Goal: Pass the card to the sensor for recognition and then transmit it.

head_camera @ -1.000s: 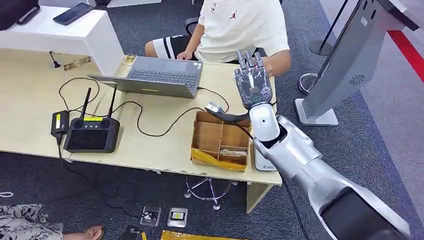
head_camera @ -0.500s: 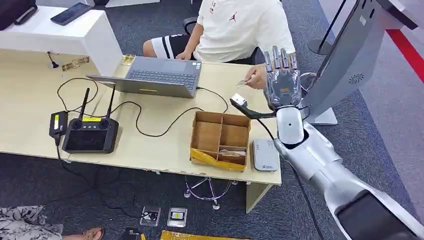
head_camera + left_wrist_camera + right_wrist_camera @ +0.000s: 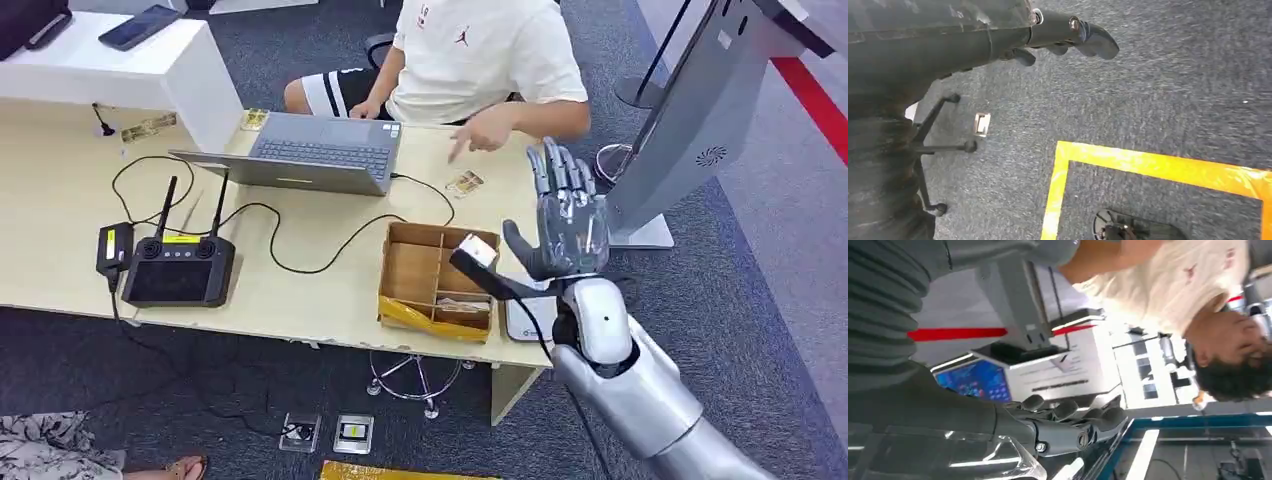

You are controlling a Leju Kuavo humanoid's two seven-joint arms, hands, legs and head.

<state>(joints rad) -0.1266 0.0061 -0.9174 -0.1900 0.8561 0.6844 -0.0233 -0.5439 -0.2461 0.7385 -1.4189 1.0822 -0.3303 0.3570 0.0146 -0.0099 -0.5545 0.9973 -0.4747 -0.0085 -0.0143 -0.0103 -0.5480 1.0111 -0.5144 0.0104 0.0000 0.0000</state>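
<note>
At right of the frame, the right robot hand (image 3: 567, 222), open and empty, has shifted; the card (image 3: 464, 184) now lies on the counter (image 3: 60, 200).

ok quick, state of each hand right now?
Left hand: open, holding nothing, hanging over the floor.
Right hand: open, fingers spread, raised, holding nothing.

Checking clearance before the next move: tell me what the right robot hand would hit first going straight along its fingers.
Probably the seated person's arm: the open right robot hand points up toward it, though depth is unclear.
</note>
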